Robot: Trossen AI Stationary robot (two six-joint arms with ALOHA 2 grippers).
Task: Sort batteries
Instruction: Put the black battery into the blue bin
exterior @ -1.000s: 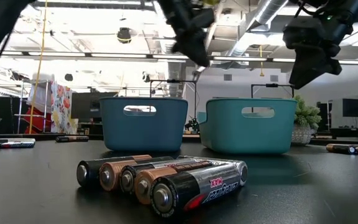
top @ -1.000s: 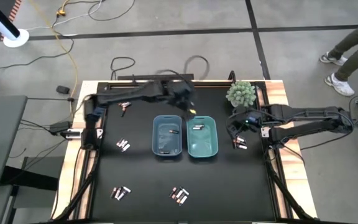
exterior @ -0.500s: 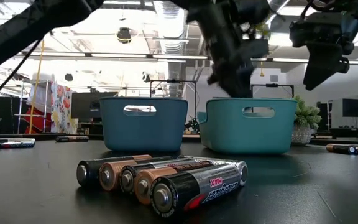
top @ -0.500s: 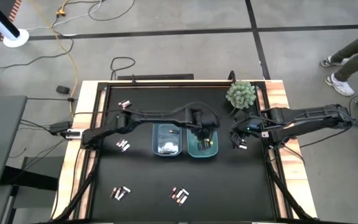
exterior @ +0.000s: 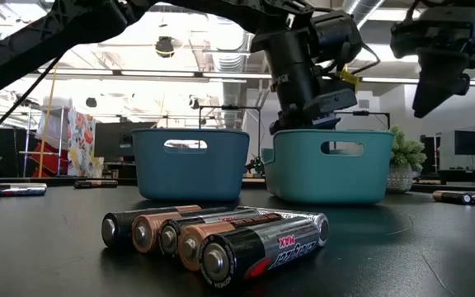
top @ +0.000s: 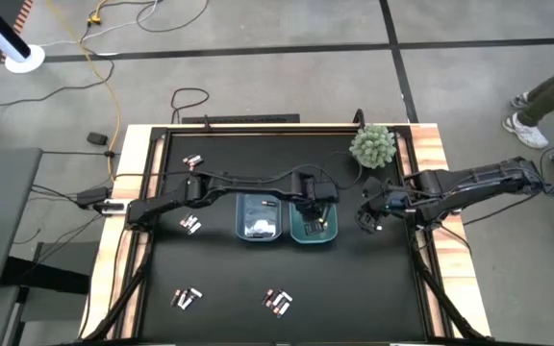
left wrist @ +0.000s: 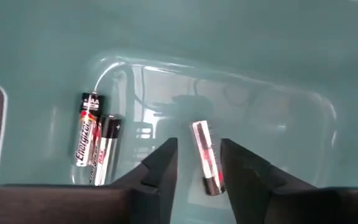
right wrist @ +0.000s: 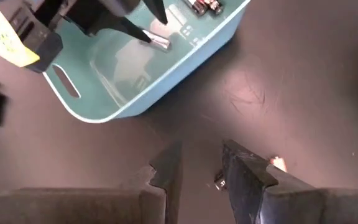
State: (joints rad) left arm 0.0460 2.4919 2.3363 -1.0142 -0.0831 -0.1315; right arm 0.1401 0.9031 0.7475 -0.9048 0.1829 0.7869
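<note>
Left claw (left wrist: 197, 163) inside teal bin (top: 313, 223), fingers parted, battery (left wrist: 205, 157) loose between them; right claw (right wrist: 197, 163) parted, empty above surface (top: 219, 279)

Bright, even overhead light – ceiling fixtures glare in the low view; nearest batteries (exterior: 221, 235) slightly soft.

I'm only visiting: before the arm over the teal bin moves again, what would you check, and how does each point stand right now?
1. Left gripper is over the teal bin: ok.
2. Its fingers stand apart, with a silvery battery seen between them: ok.
3. Battery fully let go and lying on the bin floor: cannot tell.
4. Two dark batteries in the same bin lie off to the side: ok.
5. Right gripper hangs over the table beside the bin, apart from the left arm: ok.
6. Batteries left to sort, such as the group at the front: not ok, still out.
</note>
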